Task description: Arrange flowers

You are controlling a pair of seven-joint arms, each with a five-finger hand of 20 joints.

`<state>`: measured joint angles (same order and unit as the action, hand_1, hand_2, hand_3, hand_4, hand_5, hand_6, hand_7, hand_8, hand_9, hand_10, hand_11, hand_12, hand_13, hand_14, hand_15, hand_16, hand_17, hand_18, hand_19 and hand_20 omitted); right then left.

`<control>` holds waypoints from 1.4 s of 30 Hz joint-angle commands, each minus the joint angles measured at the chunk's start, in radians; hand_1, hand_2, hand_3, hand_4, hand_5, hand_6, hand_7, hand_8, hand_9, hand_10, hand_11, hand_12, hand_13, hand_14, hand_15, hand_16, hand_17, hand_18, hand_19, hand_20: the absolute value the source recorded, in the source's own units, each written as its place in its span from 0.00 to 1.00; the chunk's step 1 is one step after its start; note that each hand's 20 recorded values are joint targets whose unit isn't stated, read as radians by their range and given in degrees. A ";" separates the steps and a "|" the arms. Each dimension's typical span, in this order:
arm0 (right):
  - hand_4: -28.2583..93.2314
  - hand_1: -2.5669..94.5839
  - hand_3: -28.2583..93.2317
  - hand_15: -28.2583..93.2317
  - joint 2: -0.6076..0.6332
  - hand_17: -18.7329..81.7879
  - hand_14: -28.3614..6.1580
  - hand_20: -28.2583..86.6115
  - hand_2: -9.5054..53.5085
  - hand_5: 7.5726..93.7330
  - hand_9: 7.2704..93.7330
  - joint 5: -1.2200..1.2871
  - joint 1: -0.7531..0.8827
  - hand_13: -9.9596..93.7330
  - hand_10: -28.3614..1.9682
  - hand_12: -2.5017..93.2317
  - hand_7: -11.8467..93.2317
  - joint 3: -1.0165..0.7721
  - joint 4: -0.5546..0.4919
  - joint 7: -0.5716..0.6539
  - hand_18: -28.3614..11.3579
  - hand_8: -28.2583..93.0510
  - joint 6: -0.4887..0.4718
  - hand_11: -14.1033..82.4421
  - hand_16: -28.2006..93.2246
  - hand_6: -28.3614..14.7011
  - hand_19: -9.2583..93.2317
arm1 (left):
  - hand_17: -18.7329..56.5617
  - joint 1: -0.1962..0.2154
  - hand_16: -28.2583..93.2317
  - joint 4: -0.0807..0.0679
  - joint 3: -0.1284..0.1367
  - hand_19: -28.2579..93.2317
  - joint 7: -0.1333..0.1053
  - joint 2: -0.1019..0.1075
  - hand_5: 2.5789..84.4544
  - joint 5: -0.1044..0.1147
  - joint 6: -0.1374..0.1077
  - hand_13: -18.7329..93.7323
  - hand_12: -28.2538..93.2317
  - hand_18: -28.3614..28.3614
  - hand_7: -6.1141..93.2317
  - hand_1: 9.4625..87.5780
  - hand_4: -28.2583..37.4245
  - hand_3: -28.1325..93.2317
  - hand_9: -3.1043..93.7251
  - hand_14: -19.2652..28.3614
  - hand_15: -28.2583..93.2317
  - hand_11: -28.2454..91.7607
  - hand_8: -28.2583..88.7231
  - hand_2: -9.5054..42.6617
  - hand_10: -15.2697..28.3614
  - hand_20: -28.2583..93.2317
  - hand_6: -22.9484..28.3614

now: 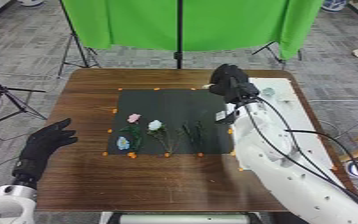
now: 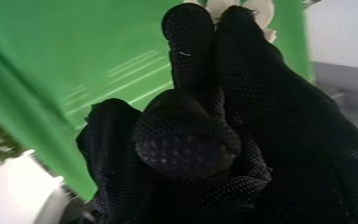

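In the head view, my left hand (image 1: 44,146) rests over the table's left edge, fingers relaxed and spread. My right hand (image 1: 230,79) is over the back right of the dark mat (image 1: 180,102). Pale petals (image 2: 262,11) stick out behind its fingertips in the right wrist view; that hand (image 2: 286,115) has its thumb folded in and appears to grip this flower, whose stem is hidden by the glove. On the mat lie a pink flower (image 1: 134,118), a white flower (image 1: 155,125), a blue flower (image 1: 123,143) and dark green stems (image 1: 194,134).
A white board (image 1: 291,112) lies along the right side of the brown table (image 1: 158,185), with a pale item (image 1: 267,92) on it. Small orange markers surround the mat. A green cloth (image 1: 140,22) hangs beyond the table, and cables run along my right arm.
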<state>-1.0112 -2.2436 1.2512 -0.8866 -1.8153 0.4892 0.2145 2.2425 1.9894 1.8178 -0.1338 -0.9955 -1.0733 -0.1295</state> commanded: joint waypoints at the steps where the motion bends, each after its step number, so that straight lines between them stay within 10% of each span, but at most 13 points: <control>1: 0.09 0.67 0.71 0.73 -0.131 0.82 0.80 0.74 0.00 0.83 0.96 0.000 -0.017 0.98 0.62 0.47 0.36 0.081 0.049 -0.033 0.37 0.32 -0.045 0.25 0.53 0.63 1.00 | 0.39 -0.002 0.22 -0.006 -0.007 0.39 0.017 0.004 0.47 -0.003 0.018 0.55 0.33 0.75 0.18 0.23 0.00 0.73 0.50 0.81 0.44 0.42 0.18 0.39 0.67 0.42 0.55; 42: 0.11 0.49 0.73 0.72 -0.065 0.79 0.76 0.73 0.00 0.73 0.80 0.023 0.002 0.95 0.54 0.26 0.31 0.063 -0.010 -0.119 0.34 0.26 -0.175 0.37 0.52 0.64 1.00 | 0.38 0.006 0.22 -0.002 0.003 0.39 0.013 -0.014 0.48 -0.008 0.030 0.54 0.33 0.76 0.19 0.23 0.00 0.74 0.50 0.82 0.44 0.42 0.19 0.35 0.68 0.41 0.55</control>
<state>-1.1217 -2.2279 1.2720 -0.7654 -1.7770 0.3877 -0.0020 2.2352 1.9875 1.8175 -0.1260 -0.9959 -1.0764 -0.1050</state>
